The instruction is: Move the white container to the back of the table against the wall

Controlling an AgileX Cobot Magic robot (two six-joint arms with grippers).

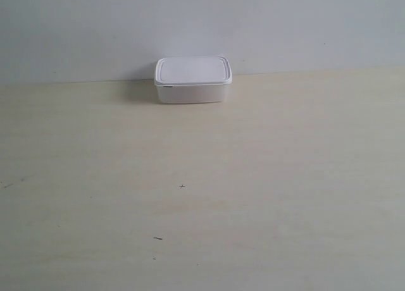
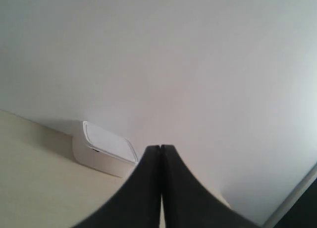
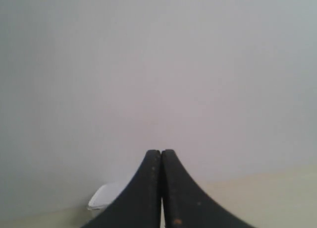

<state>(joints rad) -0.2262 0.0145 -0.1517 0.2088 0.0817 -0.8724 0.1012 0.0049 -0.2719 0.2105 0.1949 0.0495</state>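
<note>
Ahead of left pincer, pressed together: white container, long side along wall | right pincer together too | I judge left nearer.

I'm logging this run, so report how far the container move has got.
Done: the small white rectangular plastic container sits lidded at the back of the pale wood-grain table, apparently against the plain grey-white wall. In hand: nothing; both wrist views show jaws shut, clear of it. Left: seemingly nothing.
</note>
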